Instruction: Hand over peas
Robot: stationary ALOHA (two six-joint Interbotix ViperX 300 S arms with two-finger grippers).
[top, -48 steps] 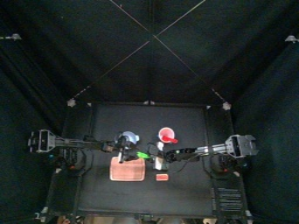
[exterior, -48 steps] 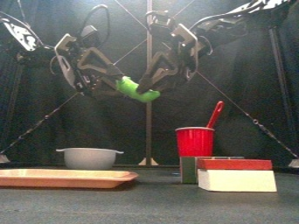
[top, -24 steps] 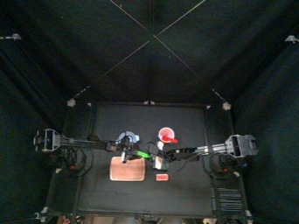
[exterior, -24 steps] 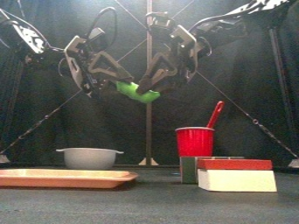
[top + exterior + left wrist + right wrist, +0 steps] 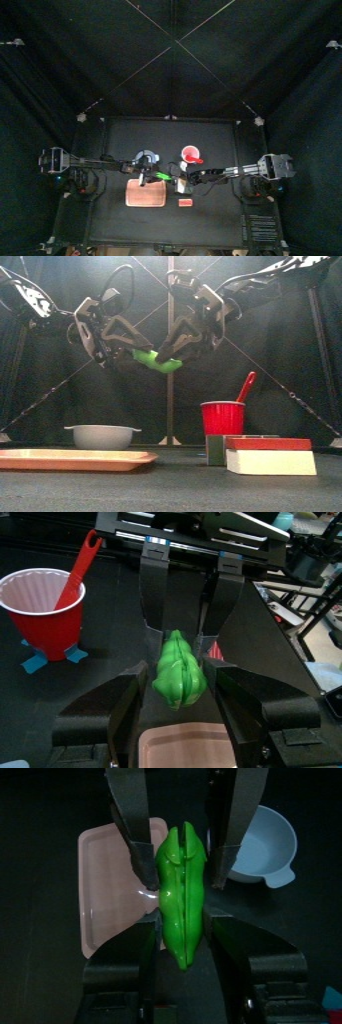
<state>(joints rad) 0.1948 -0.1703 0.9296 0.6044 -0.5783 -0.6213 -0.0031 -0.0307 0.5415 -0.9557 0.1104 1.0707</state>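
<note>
The peas are a bright green pod held in the air above the table between both grippers. My right gripper is shut on the pod; in the right wrist view the pod lies lengthwise between its jaws. My left gripper is open, with its jaws on either side of the pod's other end; in the left wrist view the pod sits between those wide jaws with a gap on each side. In the top view the pod is over the table's middle.
An orange-red tray lies at the front left, under the pod. A grey bowl stands behind it. A red cup holds a red spoon. A white box with a red top stands at the front right.
My left gripper has moved right toward the pod, so its open jaws now stand around the pod's end. The right gripper and the pod have stayed in place.
</note>
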